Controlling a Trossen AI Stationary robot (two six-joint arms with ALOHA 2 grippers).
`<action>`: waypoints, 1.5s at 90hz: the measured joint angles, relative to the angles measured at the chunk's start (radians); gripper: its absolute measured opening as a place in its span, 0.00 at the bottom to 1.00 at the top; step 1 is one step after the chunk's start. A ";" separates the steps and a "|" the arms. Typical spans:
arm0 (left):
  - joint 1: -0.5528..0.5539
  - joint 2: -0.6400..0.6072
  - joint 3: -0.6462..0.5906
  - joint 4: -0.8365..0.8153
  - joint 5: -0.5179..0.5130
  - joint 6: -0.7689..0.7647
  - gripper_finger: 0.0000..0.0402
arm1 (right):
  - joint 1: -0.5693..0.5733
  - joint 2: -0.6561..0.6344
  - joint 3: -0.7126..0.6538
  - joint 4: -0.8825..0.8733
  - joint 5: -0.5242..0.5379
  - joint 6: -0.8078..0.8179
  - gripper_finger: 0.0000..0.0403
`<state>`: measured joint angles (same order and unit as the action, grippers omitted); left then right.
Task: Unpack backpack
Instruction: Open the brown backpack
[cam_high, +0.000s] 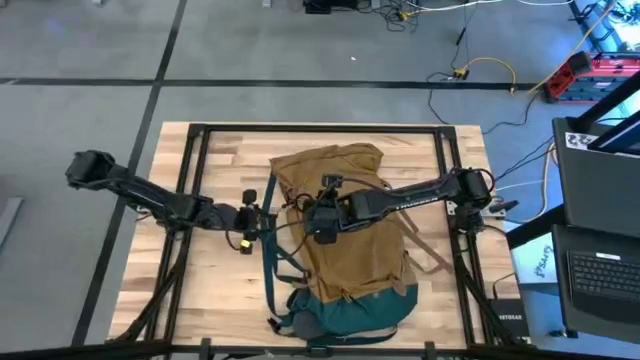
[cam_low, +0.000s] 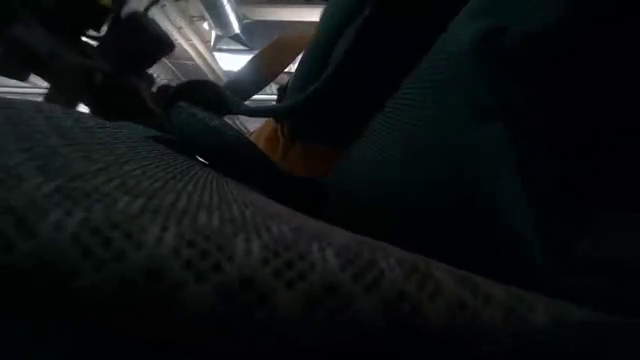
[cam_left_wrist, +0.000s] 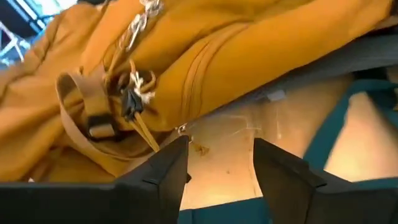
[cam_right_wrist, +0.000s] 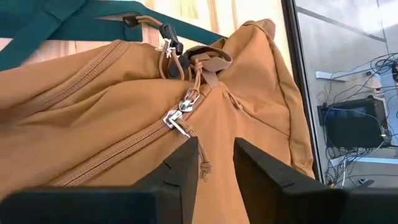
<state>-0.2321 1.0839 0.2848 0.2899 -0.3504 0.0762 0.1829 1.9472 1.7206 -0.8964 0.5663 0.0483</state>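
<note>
Flat on the wooden table (cam_high: 210, 290) lies the tan backpack (cam_high: 350, 240), its teal base toward the near edge and its zippers closed. Over its upper middle hovers the right gripper (cam_high: 322, 222), fingers slightly apart just by a silver zipper pull (cam_right_wrist: 176, 121). Beside the pack's left edge, the left gripper (cam_high: 250, 222) waits, fingers apart and empty, near the teal straps (cam_high: 272, 262).

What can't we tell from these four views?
- Backpack contents: zippers look closed in both wrist views, fabric hides the inside.
- Low view: dark mesh fabric fills the lower part of the frame, hiding the table.
- Right gripper: open over the zipper pull; contact can't be judged.
- Left gripper: open beside the backpack; what lies below its fingers is cut off.
</note>
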 joint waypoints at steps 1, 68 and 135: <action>0.003 0.010 0.000 0.009 0.000 -0.003 0.41 | 0.000 0.000 0.000 0.003 0.000 0.000 0.22; 0.163 0.351 0.001 0.333 0.167 -0.131 0.41 | 0.000 0.001 0.000 0.013 -0.001 -0.004 0.22; 0.225 0.393 0.013 0.363 0.225 -0.137 0.41 | 0.000 0.002 0.000 0.038 -0.018 -0.004 0.22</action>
<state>-0.0067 1.4773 0.2978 0.6530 -0.1255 -0.0605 0.1833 1.9491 1.7210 -0.8588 0.5484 0.0442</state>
